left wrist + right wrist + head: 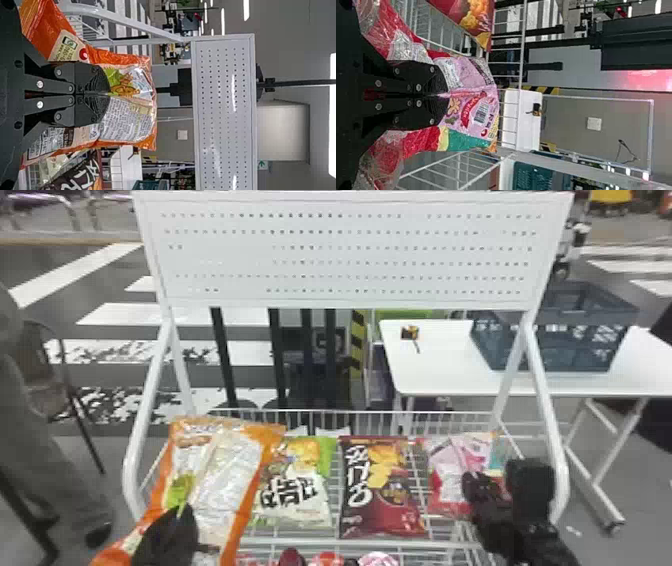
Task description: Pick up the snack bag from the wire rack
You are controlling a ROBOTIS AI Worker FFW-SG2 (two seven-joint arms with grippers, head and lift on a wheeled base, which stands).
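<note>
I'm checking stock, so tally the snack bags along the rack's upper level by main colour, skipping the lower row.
Orange bag: 1
White-and-green bag: 1
Dark red bag: 1
Pink-and-red bag: 1
Total: 4

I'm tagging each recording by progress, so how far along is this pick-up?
Grasping looks done: the left gripper is shut on the orange bag, the right gripper on the pink bag. Both bags are in hand. Whether either hangs free of the wire rack I can't tell, so lifting clear may be left. The dark red bag lies ungripped.
</note>
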